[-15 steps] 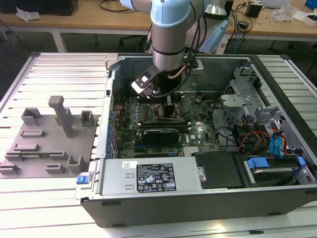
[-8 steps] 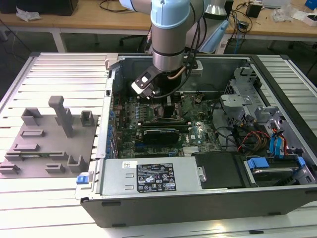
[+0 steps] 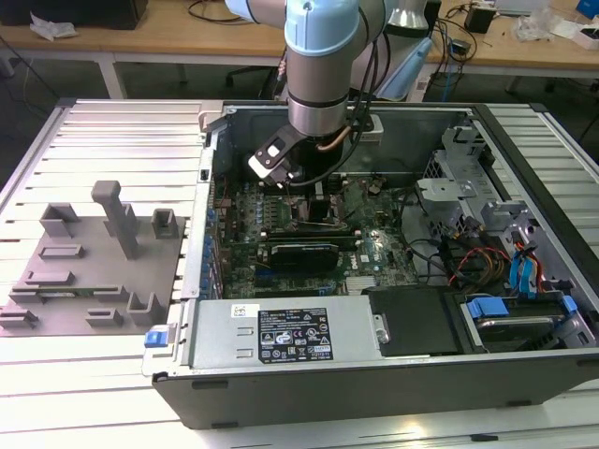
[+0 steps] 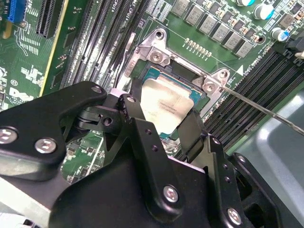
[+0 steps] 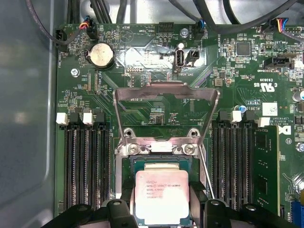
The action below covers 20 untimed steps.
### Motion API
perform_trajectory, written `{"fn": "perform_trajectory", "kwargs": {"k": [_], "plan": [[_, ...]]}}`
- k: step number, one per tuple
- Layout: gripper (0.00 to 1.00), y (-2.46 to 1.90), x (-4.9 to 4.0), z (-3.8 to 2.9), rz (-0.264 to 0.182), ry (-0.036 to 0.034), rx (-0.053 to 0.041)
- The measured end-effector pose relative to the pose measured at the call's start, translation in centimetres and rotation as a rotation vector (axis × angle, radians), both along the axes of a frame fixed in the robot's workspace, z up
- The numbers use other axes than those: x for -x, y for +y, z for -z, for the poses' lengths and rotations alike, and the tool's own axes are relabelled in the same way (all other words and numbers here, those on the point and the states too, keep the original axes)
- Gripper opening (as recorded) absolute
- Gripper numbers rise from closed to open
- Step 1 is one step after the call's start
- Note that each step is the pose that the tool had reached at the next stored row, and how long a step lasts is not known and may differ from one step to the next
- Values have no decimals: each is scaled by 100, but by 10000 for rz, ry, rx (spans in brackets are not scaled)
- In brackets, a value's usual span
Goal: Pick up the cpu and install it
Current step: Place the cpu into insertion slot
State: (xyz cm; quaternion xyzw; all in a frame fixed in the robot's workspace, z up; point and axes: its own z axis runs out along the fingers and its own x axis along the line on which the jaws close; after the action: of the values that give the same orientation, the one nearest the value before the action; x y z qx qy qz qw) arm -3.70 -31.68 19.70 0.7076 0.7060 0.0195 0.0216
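Observation:
The cpu (image 5: 163, 197) is a flat square chip with a silver-grey top, also seen in the second wrist view (image 4: 165, 105). It sits level over the open motherboard socket (image 5: 159, 148), square with the opening. My gripper (image 5: 163, 202) is shut on it, with one black finger (image 5: 127, 199) against one edge and the other against the opposite edge. The socket's metal load plate (image 5: 166, 95) stands swung open, and its thin lever wire (image 5: 204, 166) runs beside it. In the exterior view my gripper (image 3: 304, 187) reaches down into the open computer case (image 3: 393, 374).
Memory slots (image 5: 83, 166) flank the socket on both sides, and a coin battery (image 5: 102, 54) lies beyond the load plate. A grey fixture (image 3: 94, 262) rests on the table at the exterior view's left. Power supply (image 3: 281, 332), drive cage (image 3: 459, 178) and cables crowd the case.

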Motion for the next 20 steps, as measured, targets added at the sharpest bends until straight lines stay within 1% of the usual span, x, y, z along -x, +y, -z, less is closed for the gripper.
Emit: {"fn": "perform_trajectory", "kwargs": {"k": [20], "plan": [[55, 0, -16, 9, 79, 1, 0]]}}
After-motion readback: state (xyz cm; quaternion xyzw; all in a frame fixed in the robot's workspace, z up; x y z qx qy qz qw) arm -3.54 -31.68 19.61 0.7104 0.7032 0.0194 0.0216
